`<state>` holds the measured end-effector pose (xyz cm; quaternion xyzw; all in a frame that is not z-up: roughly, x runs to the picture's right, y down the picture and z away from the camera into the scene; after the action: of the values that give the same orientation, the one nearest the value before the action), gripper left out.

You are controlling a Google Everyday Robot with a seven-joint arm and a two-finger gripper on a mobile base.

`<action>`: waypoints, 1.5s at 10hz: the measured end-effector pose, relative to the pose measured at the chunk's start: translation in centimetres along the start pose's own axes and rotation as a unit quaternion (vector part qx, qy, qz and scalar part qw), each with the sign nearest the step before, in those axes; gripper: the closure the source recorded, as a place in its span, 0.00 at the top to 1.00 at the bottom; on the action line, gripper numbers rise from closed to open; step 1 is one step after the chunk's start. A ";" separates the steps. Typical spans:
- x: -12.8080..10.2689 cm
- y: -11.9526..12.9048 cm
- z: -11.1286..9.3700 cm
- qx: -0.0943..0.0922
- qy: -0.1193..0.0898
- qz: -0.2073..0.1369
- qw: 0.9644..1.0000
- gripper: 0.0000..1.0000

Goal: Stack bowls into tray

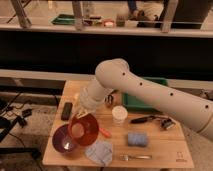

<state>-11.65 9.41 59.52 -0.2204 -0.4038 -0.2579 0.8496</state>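
Partly over the purple bowl [62,141], the gripper [81,114] clamps the tilted orange-red bowl [86,131] by its rim.

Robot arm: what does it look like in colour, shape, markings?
The arm is thick and off-white, built of rounded tubes with a bulbous elbow and a row of small dark dots along its side. No cables show. Its pale pincer sits at the lower end, at the rim of the orange-red bowl.
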 end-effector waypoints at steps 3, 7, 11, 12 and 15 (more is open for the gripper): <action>-1.0 -2.1 1.6 0.003 -0.009 -0.028 1.000 0.07; -4.4 -7.2 5.7 0.000 -0.022 -0.080 0.997 0.07; -4.9 -7.5 7.5 -0.022 -0.007 -0.105 0.994 0.07; -4.9 -7.0 7.7 -0.029 -0.005 -0.106 0.994 0.07; -5.4 -6.0 8.5 -0.048 -0.003 -0.116 0.992 0.07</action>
<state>-23.17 11.19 61.09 -0.2135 -0.4163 -0.3728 0.8013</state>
